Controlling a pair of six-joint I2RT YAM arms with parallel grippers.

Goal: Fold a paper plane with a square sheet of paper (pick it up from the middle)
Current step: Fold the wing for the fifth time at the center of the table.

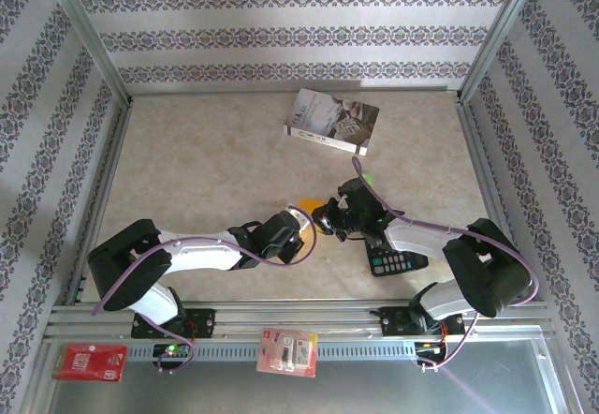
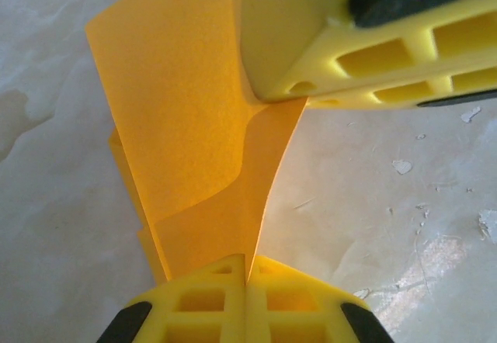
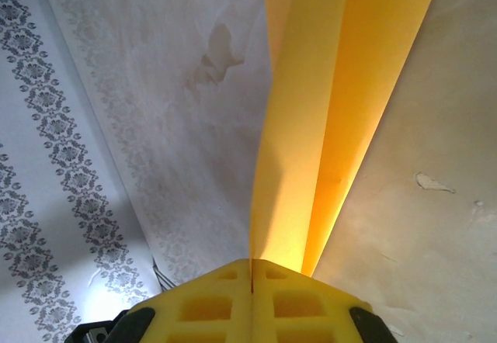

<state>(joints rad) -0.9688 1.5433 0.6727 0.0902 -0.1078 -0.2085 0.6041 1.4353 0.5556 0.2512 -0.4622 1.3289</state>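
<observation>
Pinching paper plane (image 2: pixel 186 126) between fingers (image 2: pixel 206 306).

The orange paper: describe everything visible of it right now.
The orange paper is thin, matte and plain, folded into long overlapping layers with sharp creases. It seems lifted off the table, its layers fanning apart. The left fingers are shut on one end, the right fingers on the opposite part.
</observation>
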